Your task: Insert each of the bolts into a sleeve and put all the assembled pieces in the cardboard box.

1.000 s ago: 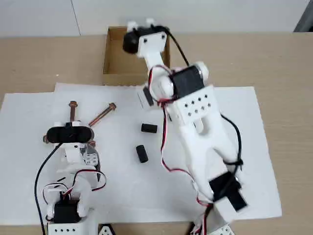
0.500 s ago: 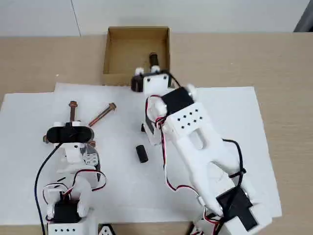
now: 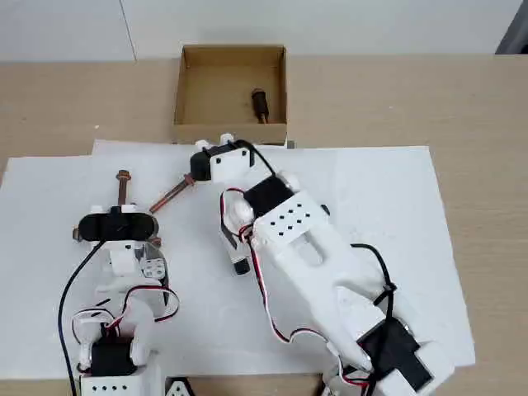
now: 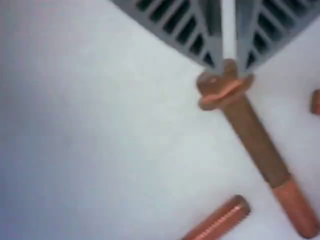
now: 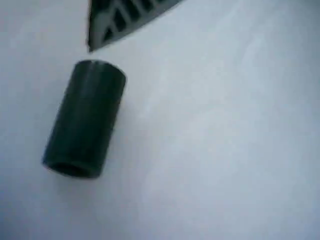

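The cardboard box (image 3: 190,91) stands at the table's back with one assembled bolt and sleeve (image 3: 260,103) inside. My right gripper (image 3: 216,158) hangs over the white paper just in front of the box. It is open, and one finger (image 5: 125,17) stands close beside a black sleeve (image 5: 85,120) lying on the paper. Another sleeve (image 3: 240,266) peeks out from under the right arm. My left gripper (image 4: 228,60) is shut, its tips at the head of a copper bolt (image 4: 255,145). Two more bolts (image 3: 122,186) (image 3: 173,192) lie ahead of the left arm.
The white paper (image 3: 396,214) covers most of the table, with free room on its right half. The right arm's body lies diagonally across the middle. A second bolt's threaded end (image 4: 215,220) lies near the left gripper's bolt.
The right arm has drawn back from the box onto the paper, leaving the assembled piece inside. It now covers one black sleeve. The left arm has not moved.
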Robot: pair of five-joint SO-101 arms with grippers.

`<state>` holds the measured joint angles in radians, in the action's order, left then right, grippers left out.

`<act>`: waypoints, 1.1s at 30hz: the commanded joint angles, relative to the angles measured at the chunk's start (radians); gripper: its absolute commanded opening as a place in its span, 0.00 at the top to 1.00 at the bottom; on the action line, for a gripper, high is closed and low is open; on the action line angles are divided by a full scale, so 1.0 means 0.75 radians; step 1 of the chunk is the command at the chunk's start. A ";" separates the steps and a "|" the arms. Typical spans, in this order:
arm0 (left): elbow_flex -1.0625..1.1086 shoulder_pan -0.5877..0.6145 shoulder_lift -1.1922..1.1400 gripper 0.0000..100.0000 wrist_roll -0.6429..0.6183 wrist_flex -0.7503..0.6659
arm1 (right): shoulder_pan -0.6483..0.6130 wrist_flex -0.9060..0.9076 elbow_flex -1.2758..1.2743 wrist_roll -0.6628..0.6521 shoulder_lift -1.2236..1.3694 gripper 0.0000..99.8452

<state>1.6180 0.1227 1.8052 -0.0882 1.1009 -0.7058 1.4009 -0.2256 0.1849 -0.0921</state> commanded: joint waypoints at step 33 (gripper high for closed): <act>-0.005 0.074 0.014 0.99 -0.002 0.002 | -0.118 -0.138 -0.004 0.127 0.261 0.86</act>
<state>1.6180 0.1734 1.8052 -0.0913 1.1009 -0.7779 1.3103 -0.2378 0.2708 0.0982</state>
